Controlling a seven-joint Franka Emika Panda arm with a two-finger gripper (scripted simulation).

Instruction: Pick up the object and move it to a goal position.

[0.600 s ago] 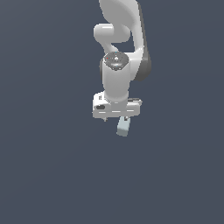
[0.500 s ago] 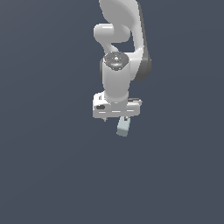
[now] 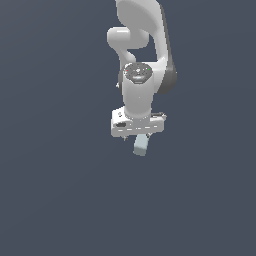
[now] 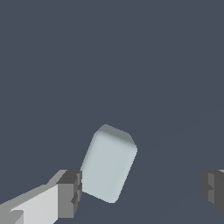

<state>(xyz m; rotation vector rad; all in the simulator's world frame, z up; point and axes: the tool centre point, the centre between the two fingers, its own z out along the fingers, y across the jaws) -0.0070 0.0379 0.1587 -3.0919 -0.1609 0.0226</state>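
- The main risk, as I am judging it, is a lopsided close: in the wrist view the block is sitting tilted and crowding one finger, while the other finger is standing well apart from it across the gap. Closing from here could be pushing or twisting the block sideways rather than pinching it squarely, and a grip taken on its rounded edges might be slipping on the lift.
- The jaws are standing wide open and are grasping nothing. The nearer finger is lying just beside the block's lower edge; whether it is actually touching is hard to tell from this angle.
- In the exterior view the block is showing just below the gripper, slightly toward the exterior view's right, against the plain dark ground.
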